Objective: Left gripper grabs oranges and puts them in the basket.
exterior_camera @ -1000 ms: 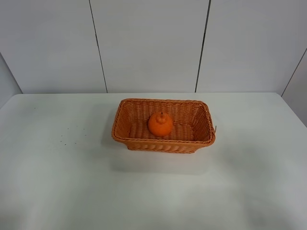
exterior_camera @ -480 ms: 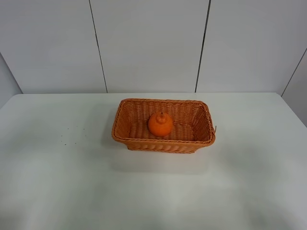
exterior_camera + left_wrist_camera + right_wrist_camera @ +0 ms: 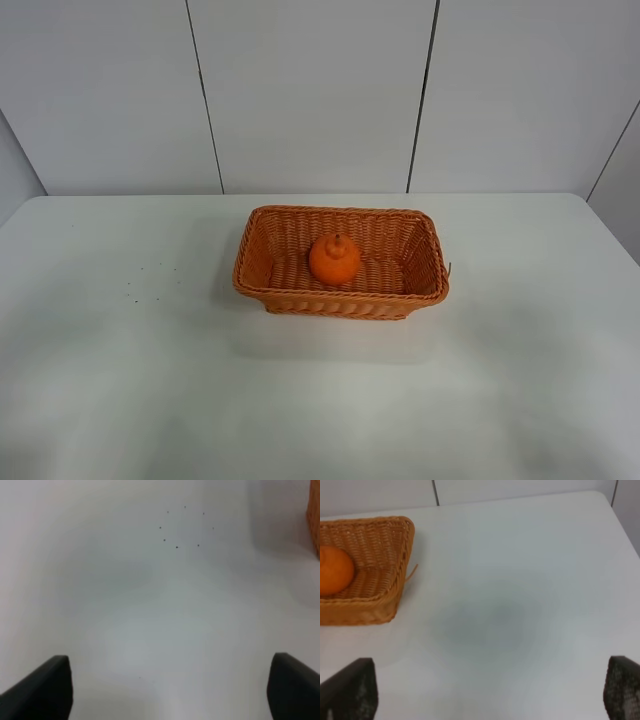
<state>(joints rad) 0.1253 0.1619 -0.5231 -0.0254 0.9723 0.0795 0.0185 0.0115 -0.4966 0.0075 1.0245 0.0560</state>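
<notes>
Orange fruit, the oranges (image 3: 334, 259), sits inside the basket (image 3: 255, 282) on the worktop (image 3: 120, 380), so the placing looks done. Both grippers' fingers (image 3: 42, 690) are spread wide, empty; the left gripper (image 3: 167, 692) should simply stay clear.

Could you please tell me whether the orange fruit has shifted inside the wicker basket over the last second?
No. The bright orange knobbed fruit sits at the same spot on the rectangular woven wicker basket's floor in every exterior high picture.
</notes>
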